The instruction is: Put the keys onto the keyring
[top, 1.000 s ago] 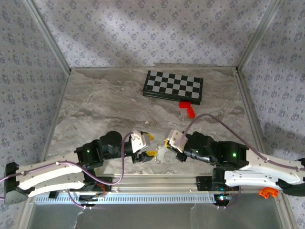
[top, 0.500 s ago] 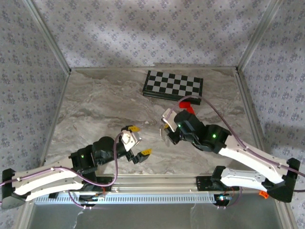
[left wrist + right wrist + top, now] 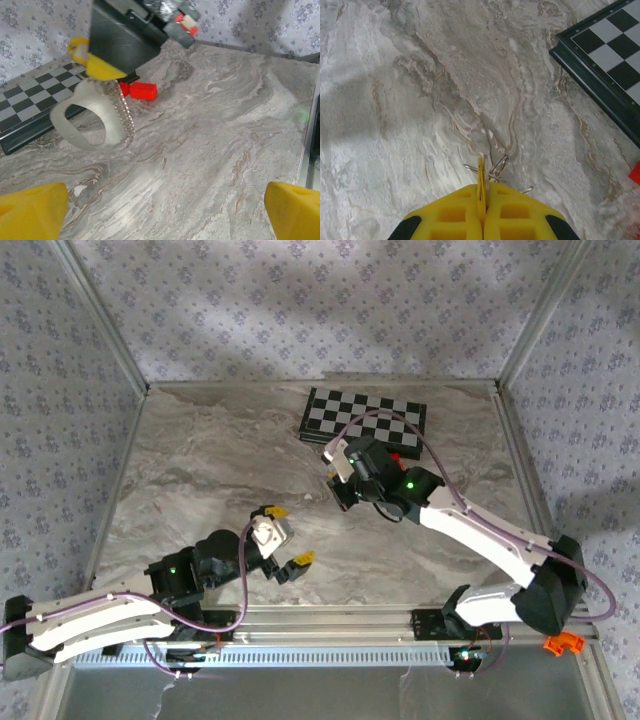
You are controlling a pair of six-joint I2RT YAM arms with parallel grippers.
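Keyring: pale oval loop, beaded edge, hanging upright; key indistinct.

Soft, diffuse light, no glare; dim shadow patch on the table; keyring blurred in left wrist view.

Place: we see a robot test booth.
Signs: we note patterned panel walls, aluminium framing, marble-look tabletop.

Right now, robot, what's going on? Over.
Left pincer open, empty. Right pincer shut on keyring, loop dangling. Red block and chessboard beyond, apart, not blocking.
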